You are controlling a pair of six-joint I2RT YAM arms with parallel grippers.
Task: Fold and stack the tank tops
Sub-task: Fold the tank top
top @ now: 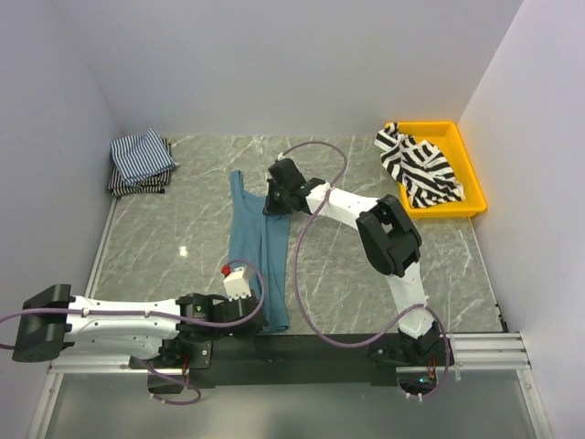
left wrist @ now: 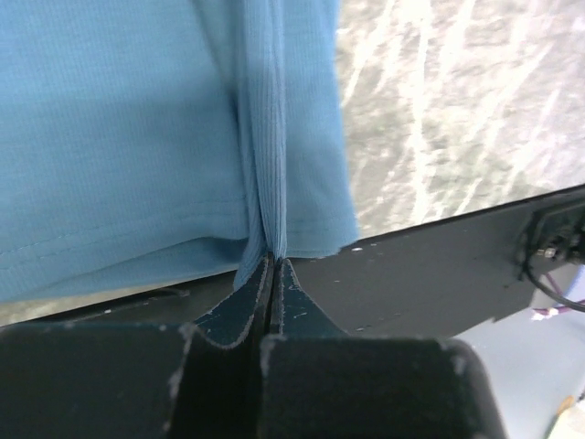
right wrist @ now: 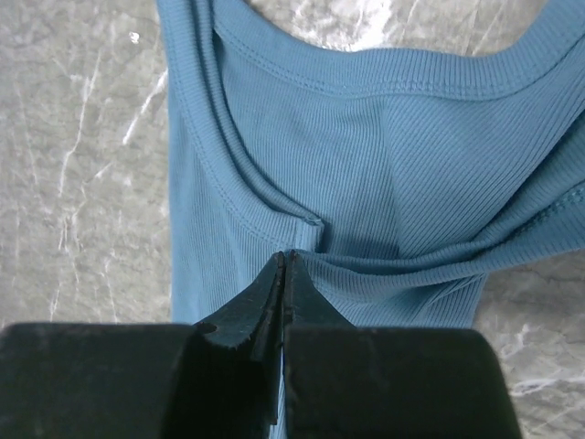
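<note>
A teal-blue tank top [top: 259, 251] lies as a long narrow strip down the middle of the table. My left gripper [left wrist: 272, 262] is shut on its bottom hem near the table's front edge [top: 265, 322]. My right gripper [right wrist: 285, 258] is shut on the teal cloth [right wrist: 384, 119] just below the neckline, at the far end of the strip [top: 276, 203]. A black-and-white striped tank top [top: 419, 166] lies crumpled in the yellow tray [top: 466, 151]. Folded finely striped blue-white tops [top: 140, 161] sit stacked at the back left.
White walls close in the table on the left, back and right. The black base rail [left wrist: 439, 274] runs along the near edge just beyond the hem. Purple cables [top: 315, 229] loop over the marble top beside the right arm.
</note>
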